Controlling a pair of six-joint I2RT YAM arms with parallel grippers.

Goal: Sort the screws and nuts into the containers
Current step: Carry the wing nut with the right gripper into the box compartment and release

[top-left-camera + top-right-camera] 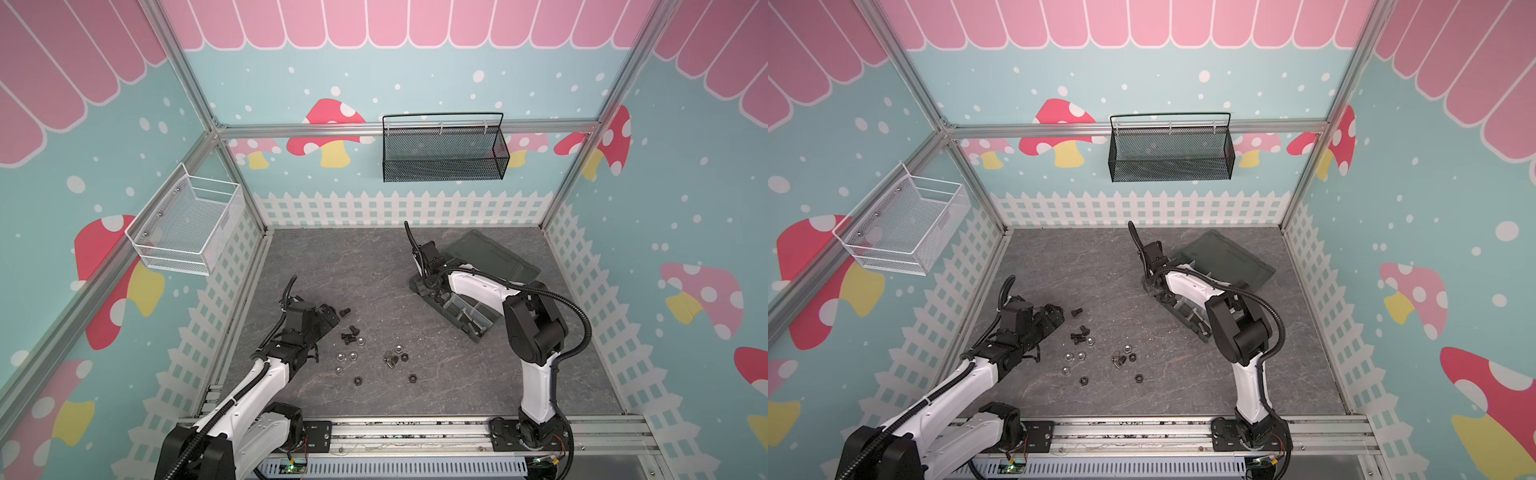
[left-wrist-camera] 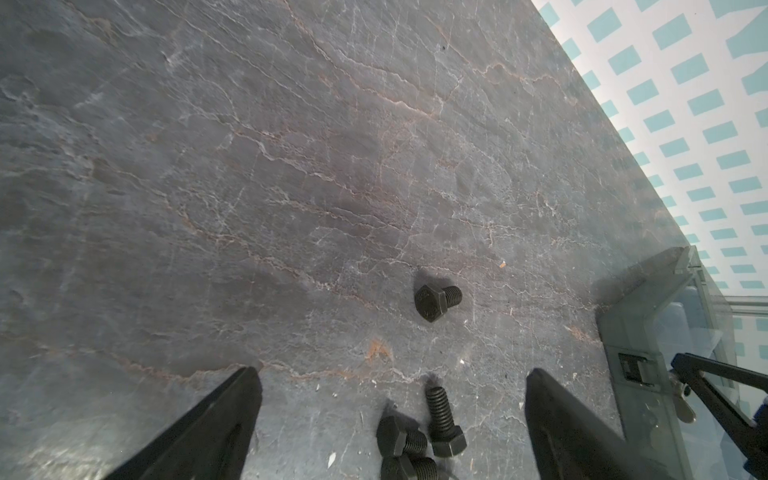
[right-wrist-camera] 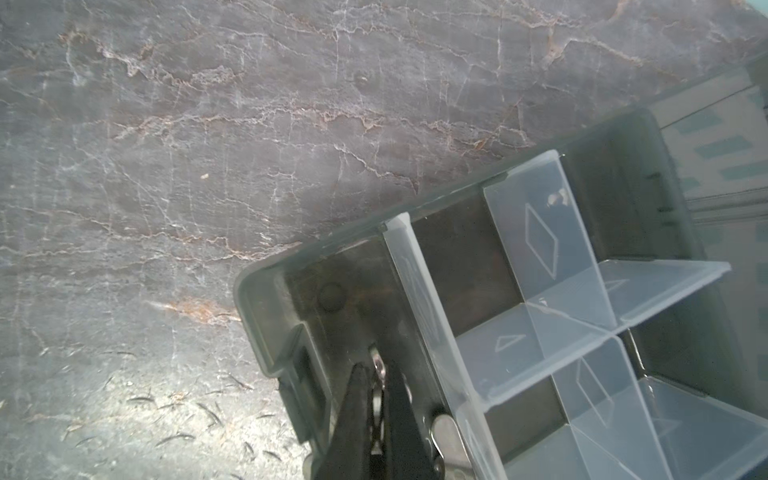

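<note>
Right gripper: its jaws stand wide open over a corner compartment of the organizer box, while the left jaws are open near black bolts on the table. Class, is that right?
No. The right wrist view shows the right gripper shut on a silver part. The rest holds: it hangs over a corner compartment of the organizer box, and the left gripper is open near the black bolts.
</note>
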